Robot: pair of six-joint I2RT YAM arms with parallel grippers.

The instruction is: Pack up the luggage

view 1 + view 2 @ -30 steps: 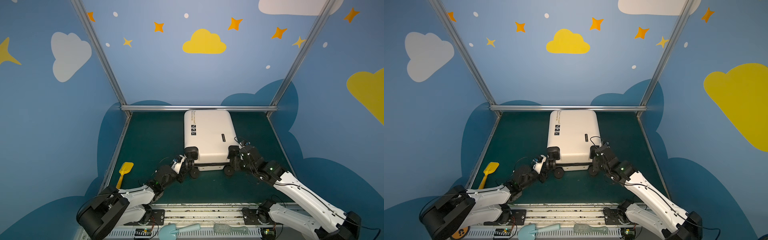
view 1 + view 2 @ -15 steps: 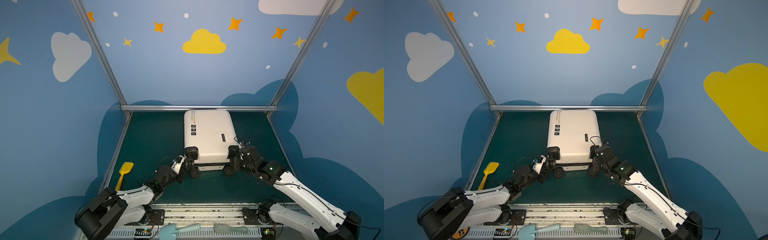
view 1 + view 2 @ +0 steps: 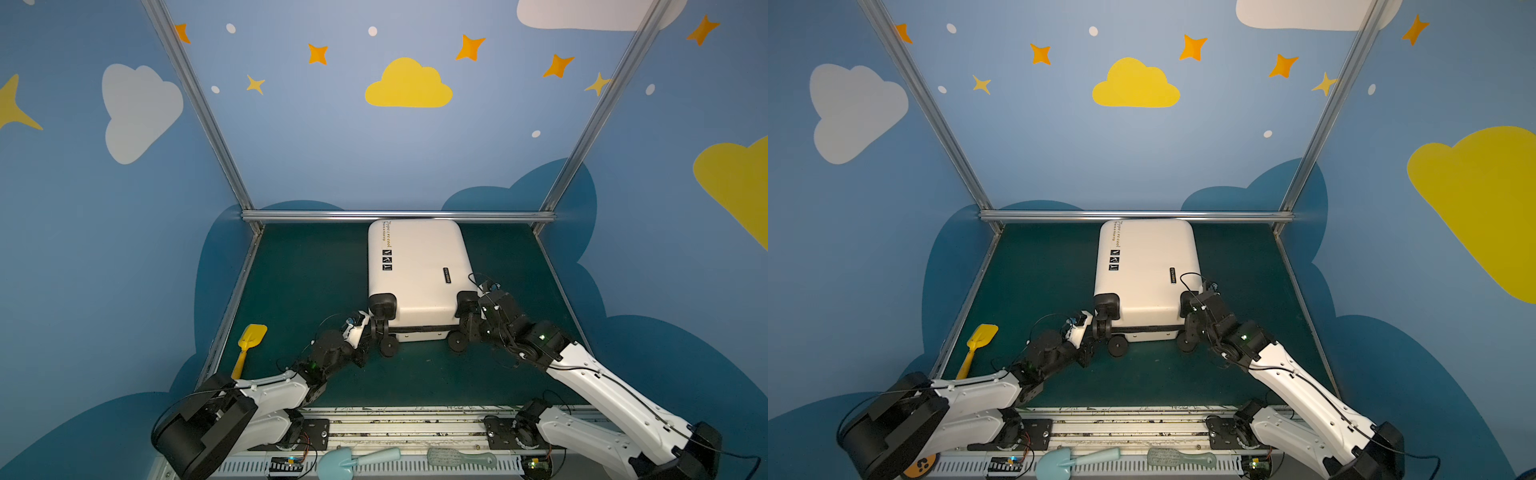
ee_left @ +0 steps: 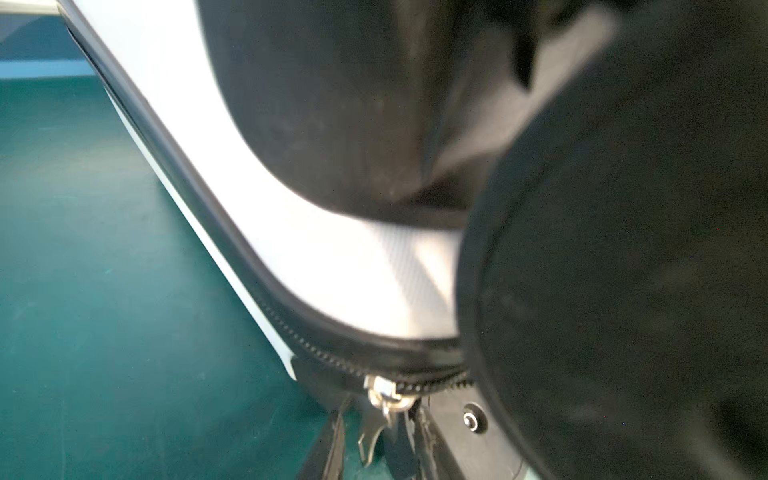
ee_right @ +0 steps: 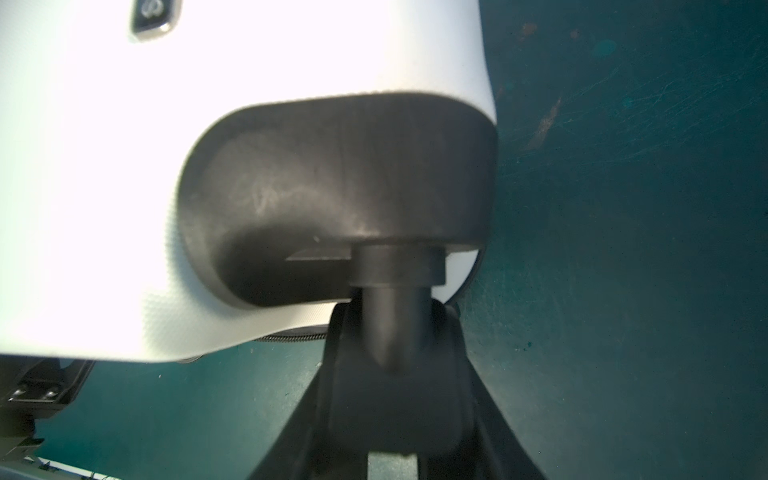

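Note:
The luggage (image 3: pixel 415 270) (image 3: pixel 1146 270), a white hard-shell case, lies flat and closed on the green table, its black wheels facing me. My left gripper (image 3: pixel 371 338) (image 3: pixel 1094 338) sits at the near-left corner, beside the wheel there. In the left wrist view the metal zipper pull (image 4: pixel 384 401) hangs between the gripper's (image 4: pixel 376 440) two fingers, with a gap showing on one side. My right gripper (image 3: pixel 468 328) (image 3: pixel 1190 328) is shut on the near-right caster wheel (image 5: pixel 395 365), which fills the space between the fingers of this gripper (image 5: pixel 395 395).
A yellow toy shovel (image 3: pixel 249 345) lies near the table's left edge. A light blue shovel (image 3: pixel 353 459) and a pale green brush (image 3: pixel 461 459) rest on the front rail by the arm bases. The luggage's far end touches the aluminium back rail (image 3: pixel 291 215).
The left gripper's jaws have narrowed a little around the zipper pull. The luggage and the right arm have not visibly moved.

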